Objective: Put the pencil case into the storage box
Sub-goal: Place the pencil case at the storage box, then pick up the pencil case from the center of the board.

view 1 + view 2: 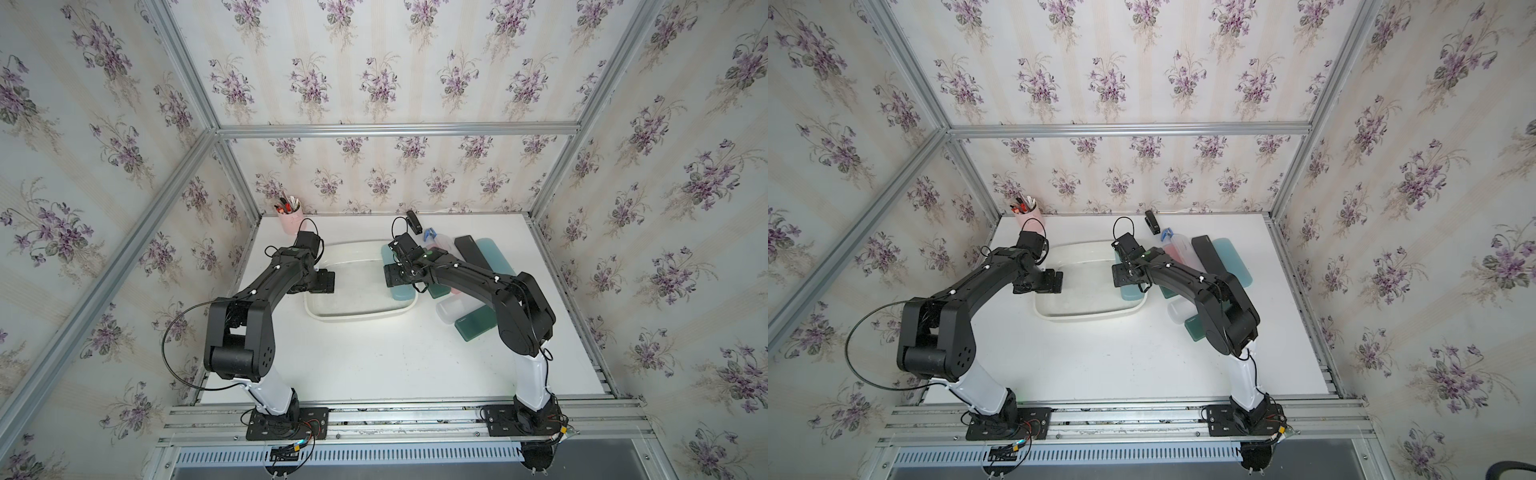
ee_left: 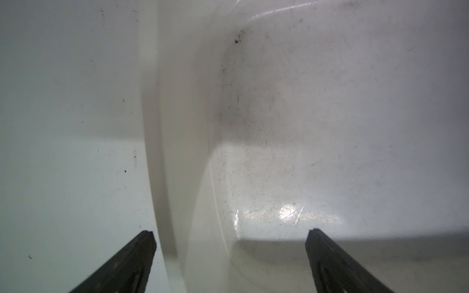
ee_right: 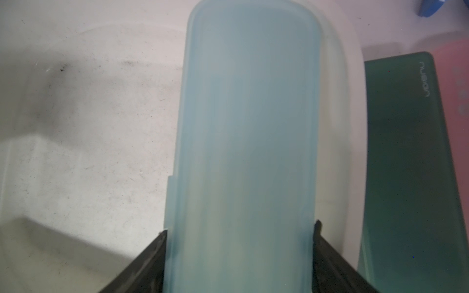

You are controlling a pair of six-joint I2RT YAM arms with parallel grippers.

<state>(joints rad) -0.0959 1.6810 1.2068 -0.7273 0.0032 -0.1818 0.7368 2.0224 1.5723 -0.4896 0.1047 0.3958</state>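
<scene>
The storage box (image 1: 357,316) (image 1: 1088,316) is a white shallow tub in the middle of the table, with nothing on its scuffed floor. A light blue translucent pencil case (image 1: 402,293) (image 1: 1131,293) (image 3: 248,114) lies along the box's right side, partly over the rim (image 3: 340,101). My right gripper (image 1: 392,276) (image 1: 1121,276) (image 3: 240,228) hangs over it, and its fingers (image 3: 157,243) are opening at the case's two long edges. My left gripper (image 1: 324,282) (image 1: 1054,282) (image 2: 229,233) is open over the box's left rim (image 2: 172,126), one finger outside and one inside, holding nothing.
Several more cases are piled right of the box: a dark green one (image 1: 473,326) (image 3: 406,165), a black one (image 1: 473,253), a teal one (image 1: 496,257) and a clear one (image 1: 451,309). A pink pen cup (image 1: 291,220) and a black stapler (image 1: 413,220) stand at the back wall.
</scene>
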